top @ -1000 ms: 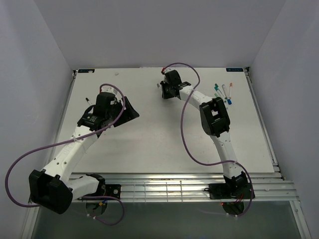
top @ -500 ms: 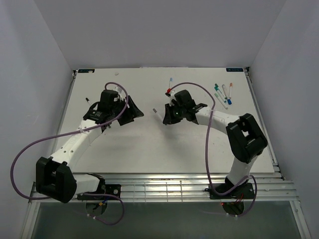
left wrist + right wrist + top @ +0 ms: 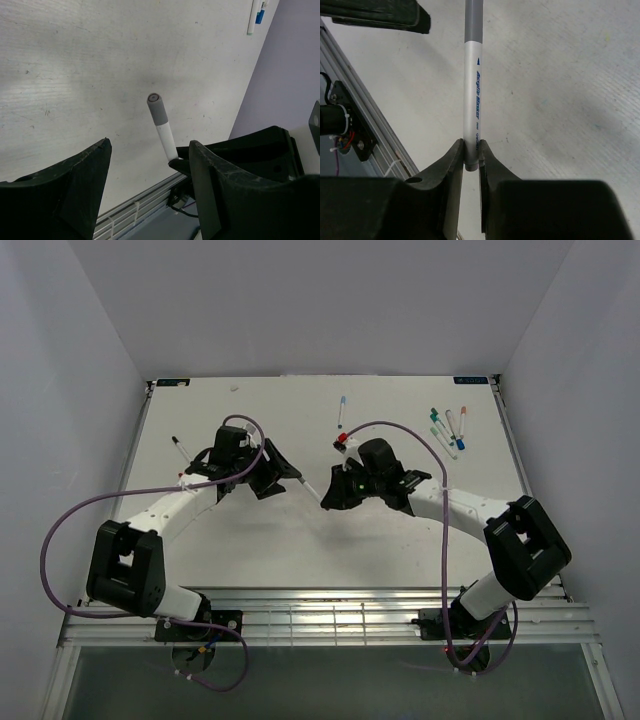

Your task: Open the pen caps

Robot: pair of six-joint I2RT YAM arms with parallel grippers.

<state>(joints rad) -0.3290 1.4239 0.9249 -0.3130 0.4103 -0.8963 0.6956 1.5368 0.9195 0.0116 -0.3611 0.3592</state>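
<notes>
Right fingers (image 3: 447, 172) clamp the white pen (image 3: 472, 100); left fingers (image 3: 75, 185) stand apart facing its grey cap (image 3: 159, 111).

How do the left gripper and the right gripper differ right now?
The right gripper is shut on the white barrel of the pen; the left gripper is open and holds nothing. The right one grips the pen's tail end; the left one faces its grey cap, not touching it. Both have black fingers and point at the same pen.
</notes>
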